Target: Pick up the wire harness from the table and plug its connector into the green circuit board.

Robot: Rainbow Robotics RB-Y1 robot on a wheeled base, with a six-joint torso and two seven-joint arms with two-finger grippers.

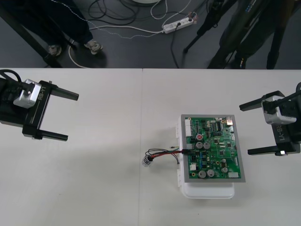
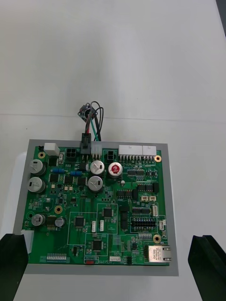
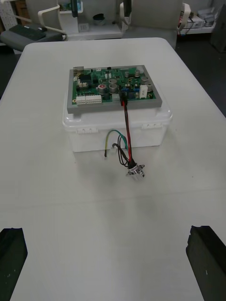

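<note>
In the front view, the left hand [image 1: 71, 117] is hovering by the tabletop's [image 1: 94, 188] left edge, its fingers [image 1: 63, 93] spread wide and grasping nothing. The right hand [image 1: 245, 129] is hovering by the right edge, likewise released, just beside the board [image 1: 214, 148]. The board is sitting on its white base [image 1: 209, 190] in the right half of the tabletop, toward the near edge. The harness [image 1: 162, 154] is running out from the board's left edge: its plug [image 1: 187, 150] is sitting at that edge, and its socket [image 1: 147, 161] is lying on the tabletop near the base.

In the right wrist view, the right hand's fingers [image 2: 12, 263] are standing far apart on either side of the board, with nothing between them. The plug is sitting in a header on the board's edge farthest from the hand, and the wires [image 2: 94, 120] are looping beyond it to the socket.

In the left wrist view, the left hand's fingers [image 3: 207, 258] are standing wide apart over bare tabletop, well apart from the harness. Red and black wires are dropping from the plug down the base's wall to the socket, which is resting on the tabletop just beside the base.
</note>
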